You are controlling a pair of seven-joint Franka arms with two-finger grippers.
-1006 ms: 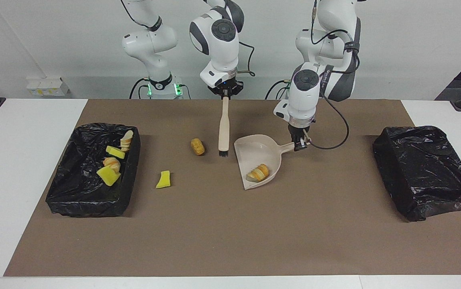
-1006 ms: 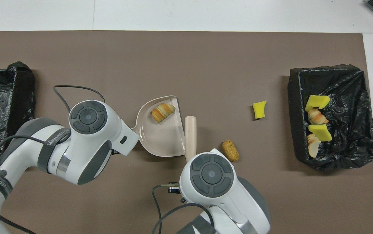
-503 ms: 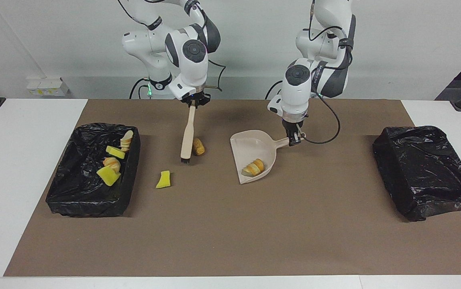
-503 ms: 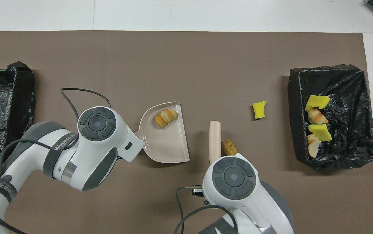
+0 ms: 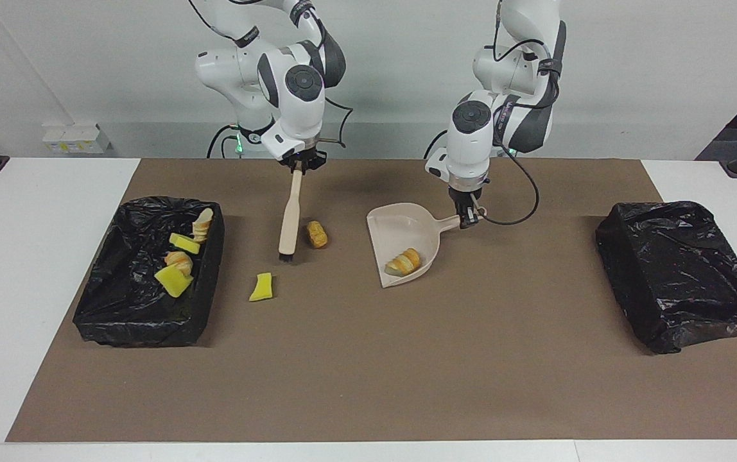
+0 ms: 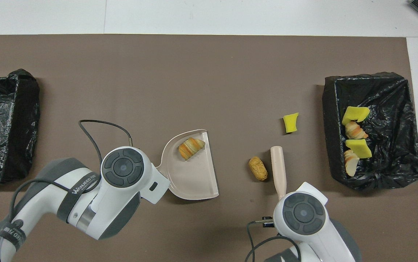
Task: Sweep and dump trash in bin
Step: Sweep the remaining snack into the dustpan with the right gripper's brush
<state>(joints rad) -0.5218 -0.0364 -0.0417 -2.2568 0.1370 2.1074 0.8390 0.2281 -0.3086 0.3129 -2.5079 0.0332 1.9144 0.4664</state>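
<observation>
My right gripper [image 5: 299, 165] is shut on the handle of a beige brush [image 5: 290, 215], which hangs with its bristles low over the mat. The brush [image 6: 278, 167] is beside a golden-brown nugget [image 5: 316, 233] [image 6: 258, 168], toward the right arm's end. My left gripper [image 5: 468, 220] is shut on the handle of a beige dustpan [image 5: 400, 234] [image 6: 190, 174] that holds a croissant piece [image 5: 404, 263] [image 6: 191, 148]. A yellow sponge chunk [image 5: 262, 287] [image 6: 290, 122] lies on the mat, farther from the robots than the nugget.
A black-lined bin [image 5: 144, 327] [image 6: 329, 120] at the right arm's end holds several sponge and bread pieces. A second black-lined bin [image 5: 683, 269] [image 6: 1, 123] stands at the left arm's end. A brown mat [image 5: 368, 359] covers the table's middle.
My right gripper carried the brush from the dustpan's mouth across the nugget toward the right arm's end. My left gripper drew the dustpan a little nearer the robots. The nugget stayed put.
</observation>
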